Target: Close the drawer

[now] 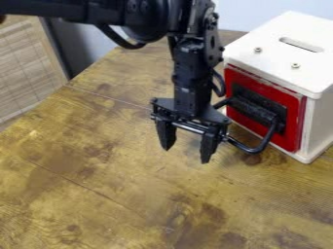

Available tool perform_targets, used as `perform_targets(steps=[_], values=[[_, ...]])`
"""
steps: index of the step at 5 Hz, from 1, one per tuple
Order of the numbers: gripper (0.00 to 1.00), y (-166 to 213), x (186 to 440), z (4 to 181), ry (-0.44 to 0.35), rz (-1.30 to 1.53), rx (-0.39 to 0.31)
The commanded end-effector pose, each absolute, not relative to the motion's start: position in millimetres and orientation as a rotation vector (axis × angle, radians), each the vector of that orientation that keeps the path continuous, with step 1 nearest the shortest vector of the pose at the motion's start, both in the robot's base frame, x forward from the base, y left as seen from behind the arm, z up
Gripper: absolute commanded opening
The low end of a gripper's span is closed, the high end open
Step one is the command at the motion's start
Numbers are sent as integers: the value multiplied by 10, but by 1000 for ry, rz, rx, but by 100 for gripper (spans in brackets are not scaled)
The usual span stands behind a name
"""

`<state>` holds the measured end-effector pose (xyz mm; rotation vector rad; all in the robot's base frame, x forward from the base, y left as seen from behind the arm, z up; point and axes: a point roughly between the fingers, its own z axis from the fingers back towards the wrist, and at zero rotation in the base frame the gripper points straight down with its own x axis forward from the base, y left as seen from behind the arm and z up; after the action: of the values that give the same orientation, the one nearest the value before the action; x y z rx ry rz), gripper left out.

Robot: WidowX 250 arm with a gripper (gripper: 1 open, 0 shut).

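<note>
The drawer (264, 112) has a red front with a black panel and sits in a white box (289, 58) at the right of the wooden table. Its black U-shaped bar handle (255, 139) sticks out toward the left. My gripper (186, 147) hangs from the black arm just left of the handle, fingers pointing down at the table, open and empty. Its right finger (208, 146) is close beside the handle; contact cannot be told. How far the drawer stands out of the box is hard to judge.
The worn wooden table (117, 185) spreads left and in front. The box's white top (297, 41) has a slot. A woven blind or panel (26, 58) stands at the far left behind the table edge.
</note>
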<state>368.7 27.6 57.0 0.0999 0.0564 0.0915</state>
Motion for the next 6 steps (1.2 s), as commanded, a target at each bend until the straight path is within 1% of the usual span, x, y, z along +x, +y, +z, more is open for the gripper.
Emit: perform_targets(steps=[1, 6], values=[[100, 268, 3788, 780, -7, 79, 109], [100, 201, 3749, 791, -18, 68, 99]])
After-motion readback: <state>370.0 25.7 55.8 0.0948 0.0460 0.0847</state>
